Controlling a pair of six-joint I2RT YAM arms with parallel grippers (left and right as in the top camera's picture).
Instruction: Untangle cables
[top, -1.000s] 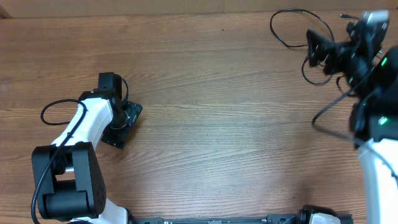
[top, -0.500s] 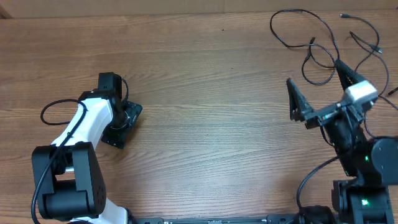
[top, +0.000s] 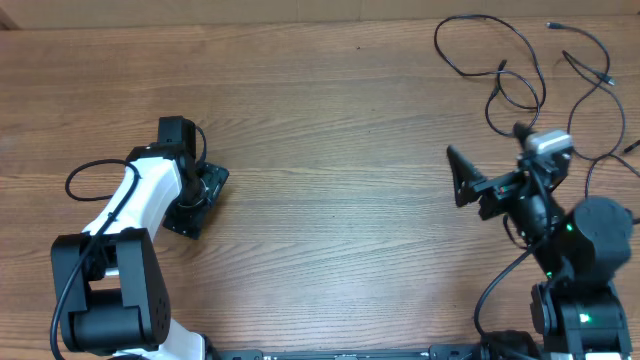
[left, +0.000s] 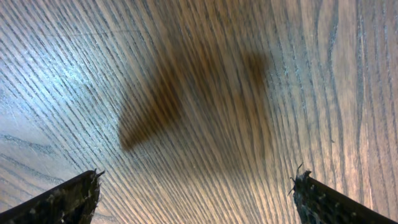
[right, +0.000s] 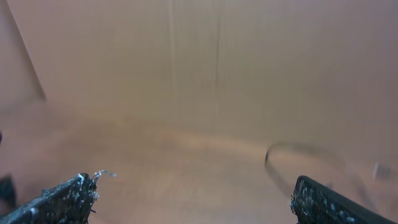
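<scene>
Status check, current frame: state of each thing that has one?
cables, loose strands lying in the far right corner of the table, some crossing, not held
left gripper, open, empty, low over the table
right gripper, open, nothing between its fingers

table (top: 330, 150): was brown, streaky wood grain
cables (top: 437, 40): were black
left arm (top: 140, 195): was white and black
right arm (top: 585, 235): was black

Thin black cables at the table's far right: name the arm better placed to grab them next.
Right. The thin black cables lie loose just beyond the right arm, jaws open; the left arm sits across the wooden table, jaws open over bare wood.
</scene>
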